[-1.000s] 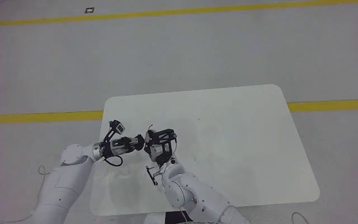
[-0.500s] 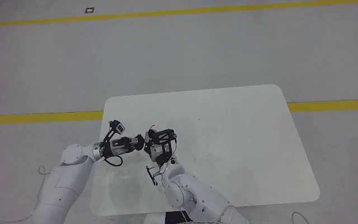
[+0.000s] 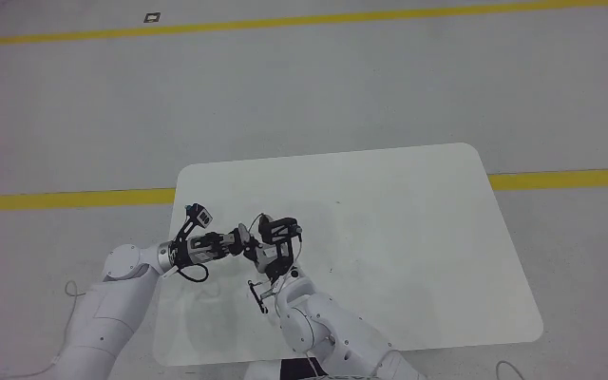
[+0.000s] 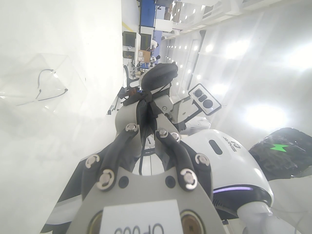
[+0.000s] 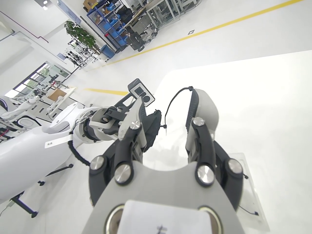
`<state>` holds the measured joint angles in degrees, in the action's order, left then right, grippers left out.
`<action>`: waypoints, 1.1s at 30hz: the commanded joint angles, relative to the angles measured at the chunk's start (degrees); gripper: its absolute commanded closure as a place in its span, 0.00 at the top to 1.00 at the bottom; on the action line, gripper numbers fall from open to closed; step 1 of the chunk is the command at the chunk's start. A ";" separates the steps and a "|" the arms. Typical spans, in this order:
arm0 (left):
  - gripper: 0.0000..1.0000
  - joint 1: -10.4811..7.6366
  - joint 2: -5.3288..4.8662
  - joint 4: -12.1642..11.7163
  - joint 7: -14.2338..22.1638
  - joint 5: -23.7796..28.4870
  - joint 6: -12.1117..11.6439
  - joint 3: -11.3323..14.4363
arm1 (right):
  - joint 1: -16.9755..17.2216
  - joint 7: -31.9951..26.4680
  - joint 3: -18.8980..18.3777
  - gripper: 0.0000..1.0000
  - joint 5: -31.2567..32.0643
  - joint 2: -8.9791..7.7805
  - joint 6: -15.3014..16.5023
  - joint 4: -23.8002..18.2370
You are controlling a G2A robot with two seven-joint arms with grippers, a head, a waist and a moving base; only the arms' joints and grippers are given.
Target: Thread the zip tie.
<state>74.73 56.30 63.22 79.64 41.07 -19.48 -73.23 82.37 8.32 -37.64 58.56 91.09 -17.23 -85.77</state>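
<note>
Zip tie (image 5: 168, 109) is noted held in the air above the table (image 3: 427, 237), arched across the spread jaws of the right gripper (image 5: 167, 94), one end touching its fingertip (image 5: 193, 98), the other apparently pinched in the pressed-together jaws of the left gripper (image 5: 156, 119), which sits nearer.

The zip tie (image 5: 170, 104) is thin, smooth black plastic. Black woven cloth wraps the left pincer (image 4: 146, 109). The right pincer (image 5: 168, 99) shows matt grey metal, shiny screws and ribbed black pads (image 5: 190, 109). The desk (image 3: 427, 237) is smooth, matt white.
</note>
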 commanded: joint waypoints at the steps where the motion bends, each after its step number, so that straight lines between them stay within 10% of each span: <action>1: 0.00 0.00 0.00 0.00 0.00 0.00 0.00 0.00 | 0.01 -0.02 -0.05 0.00 0.00 0.04 0.14 0.04; 24: 0.00 0.00 0.00 0.00 0.00 0.00 0.00 0.00 | -0.45 -0.63 0.72 0.00 1.18 -0.13 -0.28 0.96; 25: 0.00 0.00 0.00 0.00 0.00 0.00 0.00 0.00 | -0.41 -0.57 0.70 0.27 1.19 -0.18 -0.29 0.89; 26: 0.00 0.00 0.00 0.00 0.00 0.00 0.00 0.00 | -0.34 -0.47 0.66 0.92 1.25 -0.25 -0.37 0.76; 33: 0.00 0.00 0.00 0.00 0.00 0.00 0.00 0.00 | 1.88 -0.03 -1.32 1.00 2.28 -1.80 0.98 -2.33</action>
<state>74.73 56.30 63.22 79.64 41.07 -19.48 -73.23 83.75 8.36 -38.46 60.68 89.64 -16.80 -87.52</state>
